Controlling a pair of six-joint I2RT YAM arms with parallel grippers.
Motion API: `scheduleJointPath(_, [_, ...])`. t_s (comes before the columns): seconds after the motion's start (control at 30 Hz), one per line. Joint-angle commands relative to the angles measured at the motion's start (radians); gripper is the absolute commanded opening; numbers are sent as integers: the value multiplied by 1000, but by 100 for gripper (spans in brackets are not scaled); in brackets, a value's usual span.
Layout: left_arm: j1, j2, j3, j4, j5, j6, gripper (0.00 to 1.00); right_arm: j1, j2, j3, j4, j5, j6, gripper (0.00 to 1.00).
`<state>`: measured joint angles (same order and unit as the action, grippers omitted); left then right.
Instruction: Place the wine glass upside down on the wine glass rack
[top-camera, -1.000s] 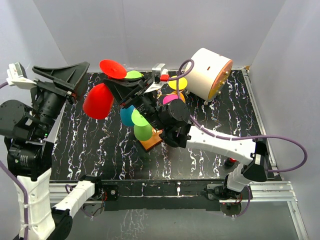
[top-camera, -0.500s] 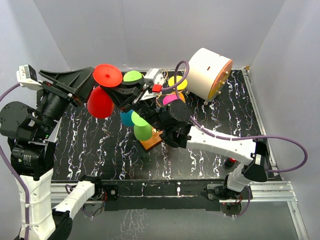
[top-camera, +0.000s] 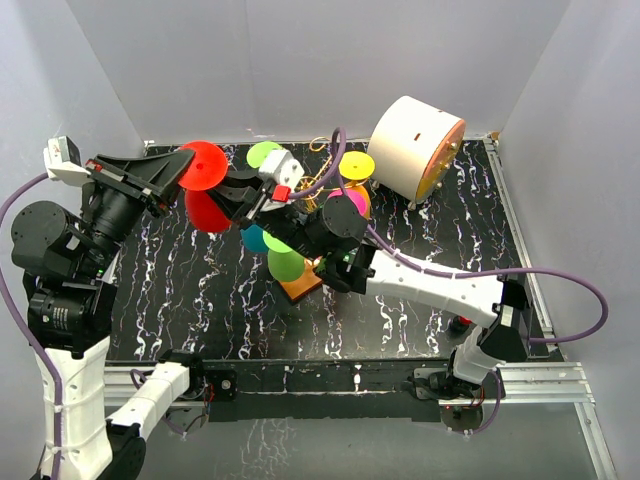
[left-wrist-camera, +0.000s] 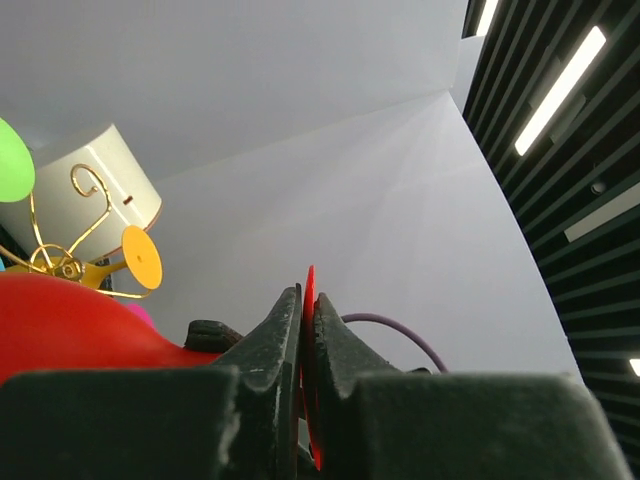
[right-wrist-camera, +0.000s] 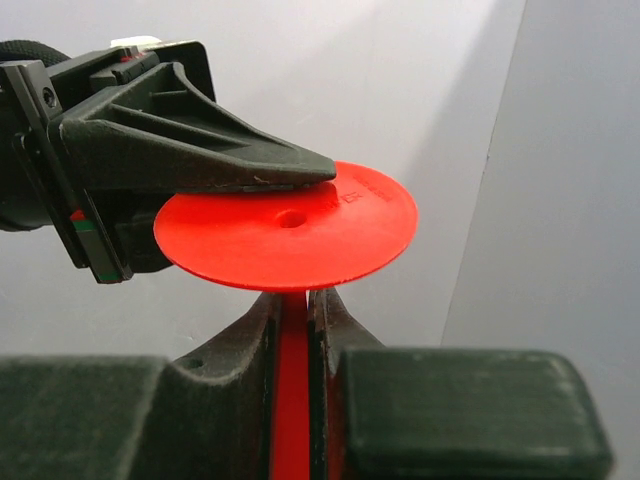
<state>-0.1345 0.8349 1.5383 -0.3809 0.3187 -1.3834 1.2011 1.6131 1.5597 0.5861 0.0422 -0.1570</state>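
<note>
left arm stands tall at the near-left corner. Its wrist is bent over and the left gripper points right, jaws closed flat on the foot disc of the wine glass. right arm reaches high from the near-right base toward back-left. The right gripper has its jaws pinched on the stem of the same glass, right beside the left one's tips.

The right arm hides the post of the rack. Left of the rack, the stem of the glass is lost between the fingers of the right gripper. Its bowl, in the left wrist view, is blurred and cut off by the edge.
</note>
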Motion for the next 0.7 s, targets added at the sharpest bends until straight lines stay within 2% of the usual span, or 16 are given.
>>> scheduleJointPath(0.0, [-7,-13,10,13,0,15,0,7,0,53,29,-29,-7,0])
scheduleJointPath(0.1, [-6,-12,25,-8,-23,29,0,6,-7,44,51,-14,26,0])
scheduleJointPath(0.13, [-7,-13,28,-10,-31,34,0,6,-11,38,59,-9,37,4])
scheduleJointPath(0.2, [-7,-14,33,-7,-53,44,0,6,-23,31,64,-6,58,21])
scheduleJointPath(0.3, [-7,-14,52,-6,-92,69,0,6,-41,28,42,11,92,52])
scheduleJointPath(0.37, [-7,-6,74,-6,-113,89,0,6,-58,39,-19,37,121,63])
scheduleJointPath(0.5, [-7,10,127,-23,-165,145,0,6,-134,-15,-73,65,198,70])
scheduleJointPath(0.67, [-7,33,165,-33,-213,212,0,7,-213,-32,-191,83,305,71])
